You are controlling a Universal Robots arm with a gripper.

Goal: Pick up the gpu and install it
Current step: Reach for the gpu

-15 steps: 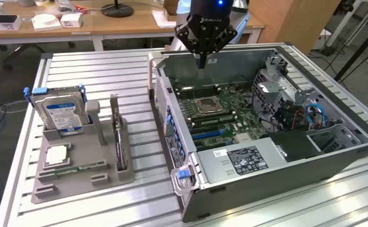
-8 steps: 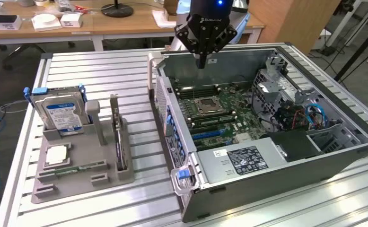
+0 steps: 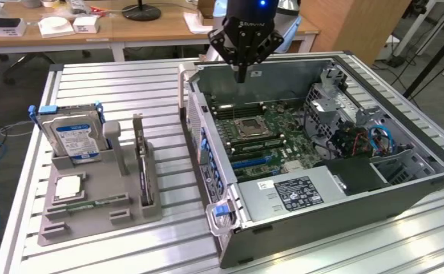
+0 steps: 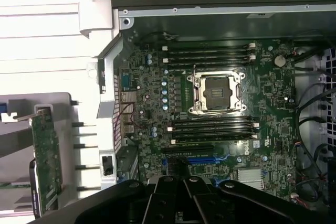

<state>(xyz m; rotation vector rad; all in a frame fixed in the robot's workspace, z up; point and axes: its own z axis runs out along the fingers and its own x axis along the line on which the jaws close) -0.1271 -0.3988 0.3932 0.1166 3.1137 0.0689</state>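
The gripper (image 3: pixel 241 75) hangs above the motherboard in the open computer case (image 3: pixel 344 228), its 2 fingers pressed together and pointing straight down, with nothing between them. In the wrist view the gripper (image 4: pixel 181 182) looks down on the motherboard (image 4: pixel 262 103), over the blue expansion slot (image 4: pixel 191 159) below the empty CPU socket (image 4: pixel 217 93).

The gpu (image 3: pixel 142 168) is well apart from the gripper. It stands on its long edge in a slot of the grey holder (image 3: pixel 92 222) on the slatted table (image 3: pixel 115 85), on the exterior view's left of the case. Its long axis runs from far to near in the exterior view, roughly parallel to the case's nearest side wall, and its flat faces look toward that view's left and right. In the wrist view the gpu (image 4: pixel 46 161) shows a green circuit face, with its silver bracket at the far end.

In the same holder, 1 hard drive (image 3: pixel 73 137) with a blue label stands upright, further toward the exterior view's left.
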